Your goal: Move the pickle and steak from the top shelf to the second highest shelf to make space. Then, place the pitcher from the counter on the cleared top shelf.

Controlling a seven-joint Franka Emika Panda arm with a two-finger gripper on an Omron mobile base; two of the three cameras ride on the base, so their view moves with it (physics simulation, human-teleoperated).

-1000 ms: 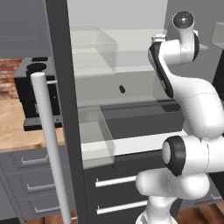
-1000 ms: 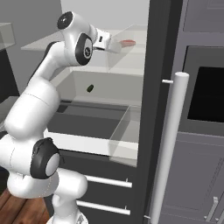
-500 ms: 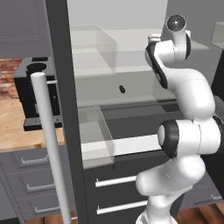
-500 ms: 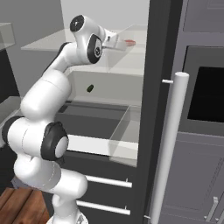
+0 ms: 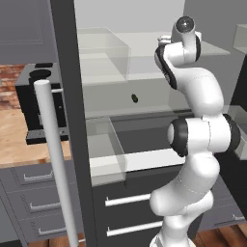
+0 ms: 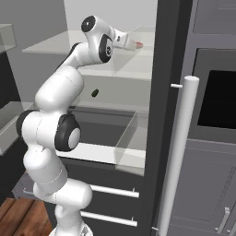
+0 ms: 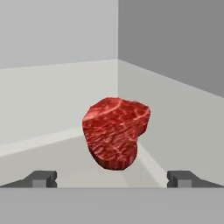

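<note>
The gripper stands wide open just before the steak, which looks soft and slippery, best pinched across its flat sides.

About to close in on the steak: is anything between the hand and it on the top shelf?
Nothing visible. In the hand view the steak lies straight ahead of the open hand, with bare top shelf between the two fingertips and it.
</note>
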